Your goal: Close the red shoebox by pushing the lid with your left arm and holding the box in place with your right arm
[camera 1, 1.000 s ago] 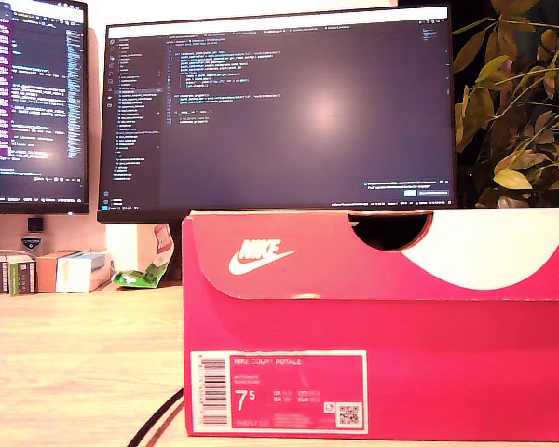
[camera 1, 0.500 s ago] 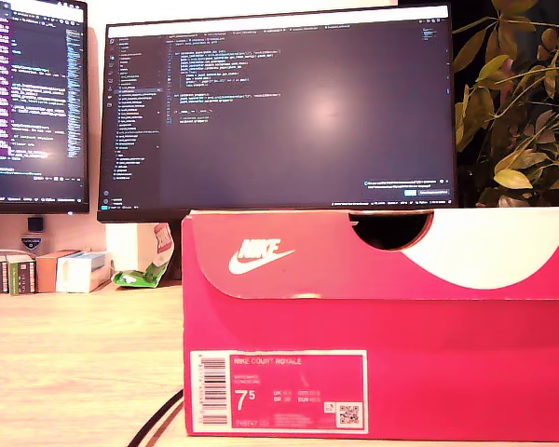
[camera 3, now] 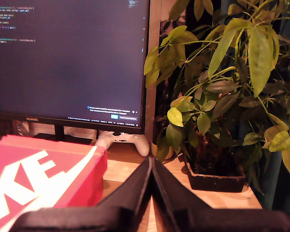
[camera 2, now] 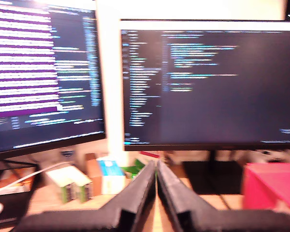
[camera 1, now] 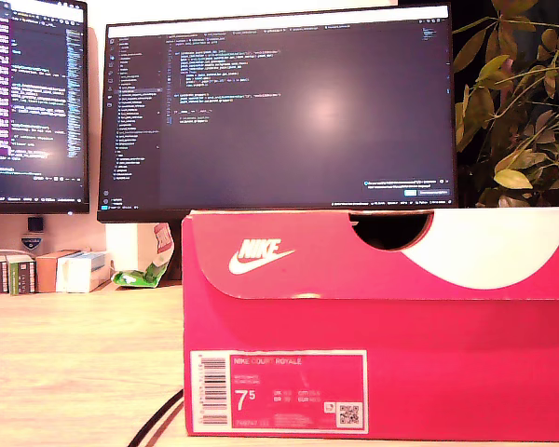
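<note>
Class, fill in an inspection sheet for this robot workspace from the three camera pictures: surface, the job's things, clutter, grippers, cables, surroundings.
Surface: light wooden desk, bare in front of the box.
Job's things: red shoebox, lid down over the body in the exterior view.
Clutter: small cartons and a green wrapper at the exterior view's left; game controller under the monitor.
Grippers: my first gripper and my second gripper both shut, empty, clear of the box.
Cables: dark cable beside the box's corner.
Surroundings: two lit monitors behind; potted plant at the exterior view's right.
</note>
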Tool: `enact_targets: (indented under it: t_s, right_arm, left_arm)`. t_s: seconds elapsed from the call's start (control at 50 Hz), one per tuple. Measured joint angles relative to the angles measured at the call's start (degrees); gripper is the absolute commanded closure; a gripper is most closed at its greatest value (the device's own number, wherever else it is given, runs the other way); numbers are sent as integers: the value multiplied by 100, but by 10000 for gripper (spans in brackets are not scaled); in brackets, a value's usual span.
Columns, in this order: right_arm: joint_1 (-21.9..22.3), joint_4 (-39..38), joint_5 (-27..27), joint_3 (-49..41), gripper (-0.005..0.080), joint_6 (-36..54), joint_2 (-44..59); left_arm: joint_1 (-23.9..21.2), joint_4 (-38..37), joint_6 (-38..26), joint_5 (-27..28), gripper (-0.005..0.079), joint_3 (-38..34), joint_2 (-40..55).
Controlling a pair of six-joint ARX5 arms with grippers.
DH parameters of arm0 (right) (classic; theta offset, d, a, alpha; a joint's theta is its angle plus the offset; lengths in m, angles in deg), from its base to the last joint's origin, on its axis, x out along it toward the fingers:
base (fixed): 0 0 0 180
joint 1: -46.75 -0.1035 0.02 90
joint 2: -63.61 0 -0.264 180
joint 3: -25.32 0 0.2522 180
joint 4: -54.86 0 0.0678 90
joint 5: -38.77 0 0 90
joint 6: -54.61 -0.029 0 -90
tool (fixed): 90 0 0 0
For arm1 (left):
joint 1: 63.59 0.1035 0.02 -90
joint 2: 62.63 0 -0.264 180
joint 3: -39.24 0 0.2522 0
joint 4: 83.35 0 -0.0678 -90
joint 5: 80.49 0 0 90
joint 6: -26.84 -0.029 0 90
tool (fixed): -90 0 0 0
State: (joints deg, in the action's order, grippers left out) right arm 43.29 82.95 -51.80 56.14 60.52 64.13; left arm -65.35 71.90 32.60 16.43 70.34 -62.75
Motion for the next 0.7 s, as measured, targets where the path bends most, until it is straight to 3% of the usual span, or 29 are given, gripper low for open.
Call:
enact_targets:
  t_s: [0.7]
  right_arm:
    - [0, -715, -177, -911, 764, 470, 0]
  left_arm:
    - [0, 485, -570, -111, 762, -988, -2]
